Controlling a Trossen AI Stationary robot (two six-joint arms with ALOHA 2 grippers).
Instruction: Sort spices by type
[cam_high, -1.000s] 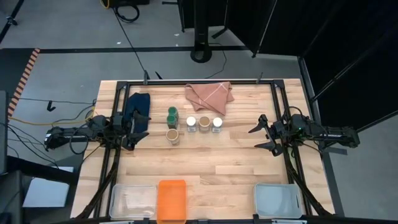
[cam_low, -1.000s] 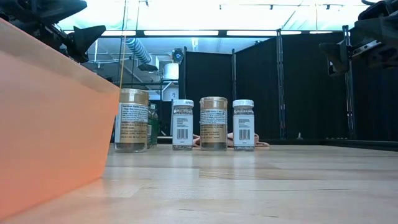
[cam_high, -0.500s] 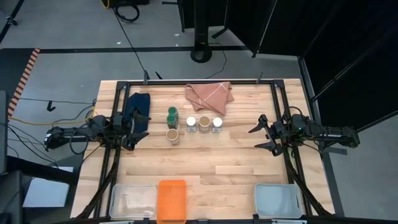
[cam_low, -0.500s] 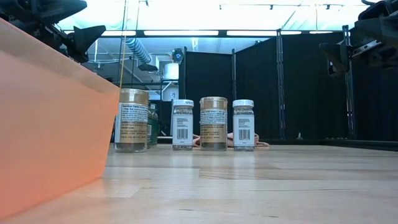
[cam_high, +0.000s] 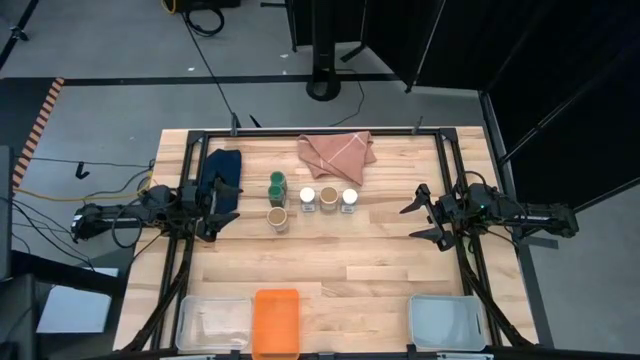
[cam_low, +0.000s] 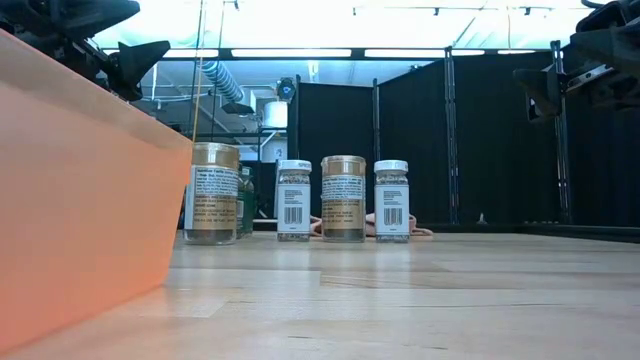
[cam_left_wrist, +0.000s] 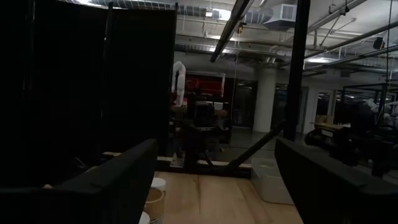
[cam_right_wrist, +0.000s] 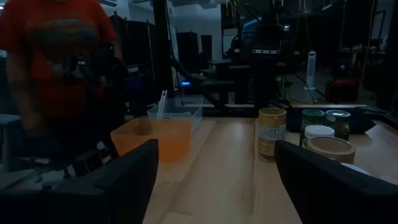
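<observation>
Sorting not yet begun: spice jars (cam_high: 306, 200) clustered at the table's far middle, near the pink cloth (cam_high: 337, 153). Left gripper (cam_high: 226, 206) and right gripper (cam_high: 412, 220) both wide open, empty, parked at opposite table edges. Probably next: reach for the stray tan-lidded jar (cam_high: 277, 217).

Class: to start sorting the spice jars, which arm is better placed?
Probably the left: its open tool sits nearer the green-lidded jars and the lone tan-lidded jar than the right tool, also open.

Two dark, slim, jointed arms show from above, all matte black links and boxy housings. The black two-fingered left gripper (cam_high: 222, 205) ends in angular, blade-like fingers; the matching black right gripper (cam_high: 417, 217) looks identical. Thin black cables trail from the left arm's base.
</observation>
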